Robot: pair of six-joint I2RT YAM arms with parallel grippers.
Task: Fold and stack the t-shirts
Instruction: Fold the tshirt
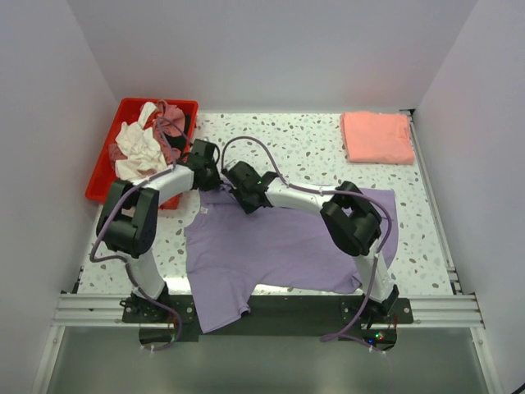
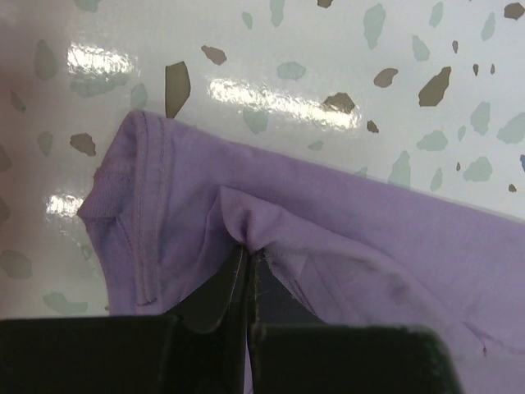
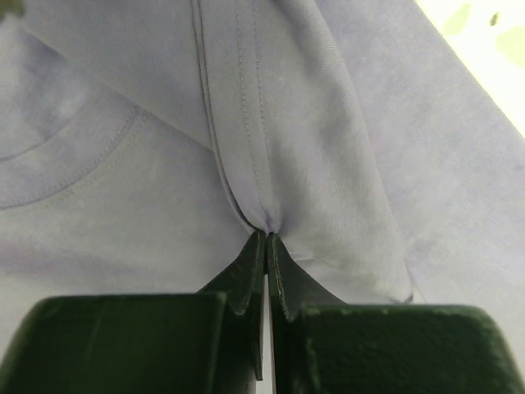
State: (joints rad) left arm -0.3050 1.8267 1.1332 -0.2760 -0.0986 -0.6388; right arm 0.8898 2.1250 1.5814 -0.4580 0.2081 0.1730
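A large lavender-purple t-shirt (image 1: pixel 279 250) lies spread on the speckled table, one part hanging over the near edge. My left gripper (image 1: pixel 205 175) is shut on a pinch of its cloth near the far left corner; the left wrist view shows the cloth (image 2: pixel 328 238) bunched at the fingertips (image 2: pixel 248 250). My right gripper (image 1: pixel 244 195) is shut on a fold by the collar seam (image 3: pixel 246 123), cloth gathered at its tips (image 3: pixel 267 235). A folded salmon-pink t-shirt (image 1: pixel 376 136) lies at the far right. White, dusty-rose and dark shirts (image 1: pixel 152 139) are heaped in the tray.
A red plastic tray (image 1: pixel 111 168) stands at the far left, close to the left arm. White walls enclose the table on three sides. A metal rail (image 1: pixel 262 310) runs along the near edge by the arm bases.
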